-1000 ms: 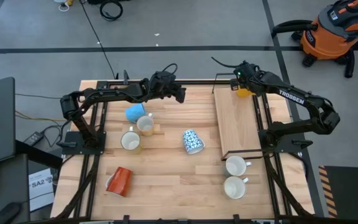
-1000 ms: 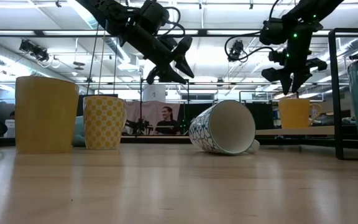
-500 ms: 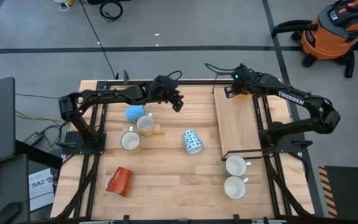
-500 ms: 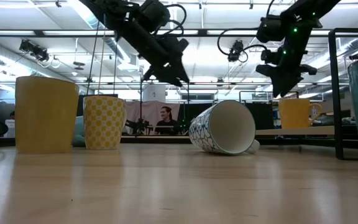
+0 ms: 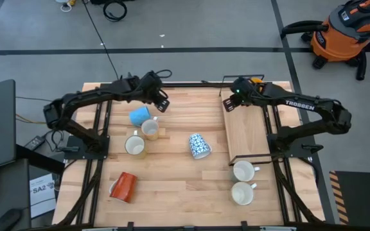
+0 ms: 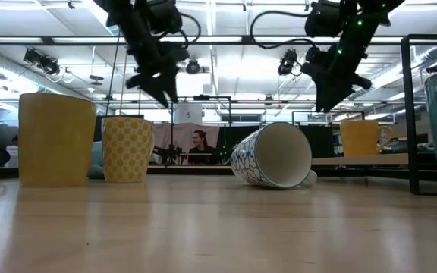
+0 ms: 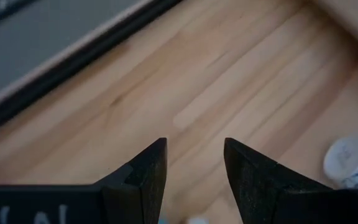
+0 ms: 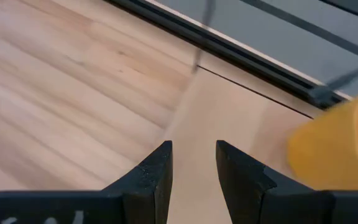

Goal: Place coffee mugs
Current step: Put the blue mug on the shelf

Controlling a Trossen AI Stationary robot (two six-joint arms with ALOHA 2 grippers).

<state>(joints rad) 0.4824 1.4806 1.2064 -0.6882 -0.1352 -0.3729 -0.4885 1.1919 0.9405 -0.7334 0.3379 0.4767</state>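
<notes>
One orange mug [image 5: 256, 81] stands on the raised shelf [image 5: 246, 131] at its far end, likely the drop spot. Right pincer [image 5: 231, 101] hovers just beside it, spread, empty. Left pincer [image 5: 162, 102] hangs over the far worktop [image 5: 172, 186] near the blue mug [image 5: 139, 116], spread, empty. Patterned mug [image 5: 198, 145] lies tipped mid-worktop; red mug [image 5: 123, 186] tipped near the front.

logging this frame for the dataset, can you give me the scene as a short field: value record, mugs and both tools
shelf: raised wooden shelf, right side of the table
on shelf: orange-yellow mug, far end
lying on table: patterned mug; red-orange mug; light blue mug
upright on table: four pale mugs, two left, two right
left tool: open, empty, over bare worktop near the light blue mug
right tool: open, empty, over the shelf's far end
</notes>
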